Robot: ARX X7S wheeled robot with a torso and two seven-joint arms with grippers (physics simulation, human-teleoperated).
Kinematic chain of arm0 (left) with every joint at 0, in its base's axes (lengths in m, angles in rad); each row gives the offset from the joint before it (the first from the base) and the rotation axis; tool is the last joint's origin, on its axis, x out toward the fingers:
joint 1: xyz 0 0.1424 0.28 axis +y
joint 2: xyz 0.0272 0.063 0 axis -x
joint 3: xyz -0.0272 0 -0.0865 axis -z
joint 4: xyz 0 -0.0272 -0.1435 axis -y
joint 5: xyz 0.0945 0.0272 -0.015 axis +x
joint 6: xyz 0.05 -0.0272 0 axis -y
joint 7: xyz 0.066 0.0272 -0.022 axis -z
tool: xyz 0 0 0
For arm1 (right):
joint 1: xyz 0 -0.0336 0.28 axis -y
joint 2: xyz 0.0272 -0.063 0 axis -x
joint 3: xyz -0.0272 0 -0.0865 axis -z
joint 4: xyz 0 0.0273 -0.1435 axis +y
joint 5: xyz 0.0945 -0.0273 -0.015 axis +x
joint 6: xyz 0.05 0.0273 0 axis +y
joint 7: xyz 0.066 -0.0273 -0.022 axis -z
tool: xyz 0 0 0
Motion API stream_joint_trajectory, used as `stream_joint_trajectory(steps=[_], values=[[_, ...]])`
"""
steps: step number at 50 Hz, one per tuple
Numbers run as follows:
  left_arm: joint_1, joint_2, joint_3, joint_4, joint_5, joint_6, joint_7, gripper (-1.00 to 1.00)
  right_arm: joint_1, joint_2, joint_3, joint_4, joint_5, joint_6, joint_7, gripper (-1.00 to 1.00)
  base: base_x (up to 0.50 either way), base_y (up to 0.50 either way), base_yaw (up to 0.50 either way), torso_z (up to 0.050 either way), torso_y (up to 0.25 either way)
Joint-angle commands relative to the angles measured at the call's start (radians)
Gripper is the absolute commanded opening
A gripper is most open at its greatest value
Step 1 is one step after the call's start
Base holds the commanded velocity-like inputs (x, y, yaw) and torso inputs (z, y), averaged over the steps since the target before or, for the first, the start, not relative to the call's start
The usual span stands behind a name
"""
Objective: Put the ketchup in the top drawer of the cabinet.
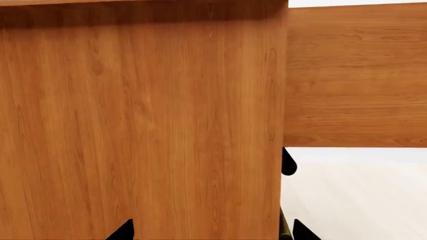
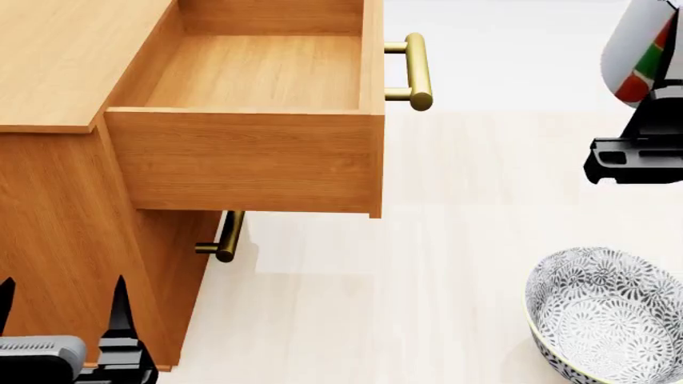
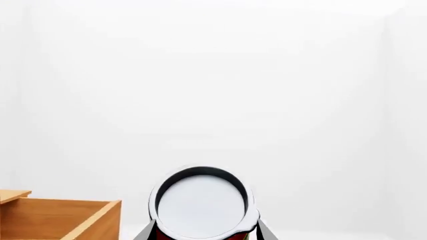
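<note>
So the ketchup (image 2: 638, 56) is up in the air at the right edge of the head view, clamped in the right pincer (image 2: 641, 152), well off to the side of the cabinet (image 2: 64, 64). In the right wrist view you're looking straight at the can's silver end (image 3: 202, 204), with the black fingers (image 3: 264, 231) hugging it on both sides, so the hold looks decent from here.

The top drawer (image 2: 256, 156) is already pulled right out, with its brass handle (image 2: 417, 70) sticking toward the open floor. The box looks bare inside, as far as I can see. The lower drawer handle (image 2: 226, 238) sits tucked underneath it, not our target.

The left pincer (image 2: 64, 320) is parked low next to the cabinet's side panel with its fingers spread and nothing in them.

My guess at the step in hand is carrying the can across and over the drawer. What I'd do is keep it high enough to clear the drawer's front wall and handle, aim for the middle of the box rather than the rim, lower it in, then let go. Also steer clear of the patterned bowl (image 2: 609, 320) on the floor below the right arm.
</note>
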Motion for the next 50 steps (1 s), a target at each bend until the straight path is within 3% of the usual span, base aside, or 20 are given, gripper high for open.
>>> stream_joint_trajectory(steps=[1,17,50], values=[[-0.002,-0.002,0.001,-0.003,-0.004,0.000,-0.002,1.00,0.110,-0.025,-0.054,0.045,-0.052,0.025,-0.026,-1.00,0.00,0.00,0.00,0.000,0.000],[-0.005,-0.004,0.002,-0.026,-0.008,0.018,-0.001,1.00,0.310,-0.081,-0.141,0.139,-0.087,0.062,-0.062,-1.00,0.00,0.00,0.00,0.000,0.001],[-0.007,-0.015,0.002,-0.014,-0.020,0.010,-0.014,1.00,0.544,-0.231,-0.296,0.404,-0.216,0.041,-0.178,-1.00,0.00,0.00,0.00,0.000,0.000]])
